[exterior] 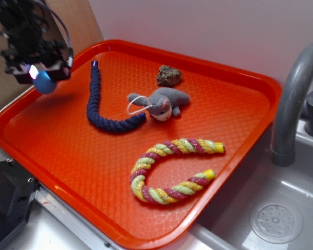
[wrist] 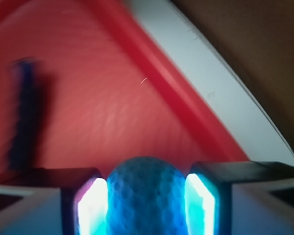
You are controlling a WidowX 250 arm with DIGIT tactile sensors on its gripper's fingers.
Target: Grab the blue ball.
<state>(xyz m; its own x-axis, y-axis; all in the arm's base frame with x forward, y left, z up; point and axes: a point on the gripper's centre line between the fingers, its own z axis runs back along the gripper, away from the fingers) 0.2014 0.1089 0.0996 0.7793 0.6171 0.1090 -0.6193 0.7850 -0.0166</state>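
1. Blue and finely dimpled, the blue ball [wrist: 146,196] is seen clamped between the two glowing pads [wrist: 92,205] of the gripper [exterior: 41,78], which is clenched on it at either side; in the exterior view the ball [exterior: 44,83] is held clear of the surface, above the middle of the left edge of the orange tray [exterior: 68,151].
2. A slip is judged the main risk: a round ball is pinched at only two narrow contacts, and any easing of the squeeze or a jolt of the arm could let it roll out and drop.
3. A fall from this spot could send the ball onto the tray or over its raised rim, since the grasp is held near the tray's edge; a bounce toward the sink [exterior: 281,219] at the right cannot be ruled out.
4. How deep the ball sits in the pads cannot be told fully, as its lower half is cut off in the wrist view.
5. Counted outward from the claw: one blue ball; one navy braided rope [exterior: 101,104] lying nearest; one grey plush toy [exterior: 161,103] just beside the rope's end; one brown lumpy object [exterior: 169,75] behind the plush; one striped yellow, green and maroon rope [exterior: 169,169] curled nearer the front; one tray bearing them all.
6. One grey faucet [exterior: 295,99] is seen standing by the sink, well apart from the gripper.
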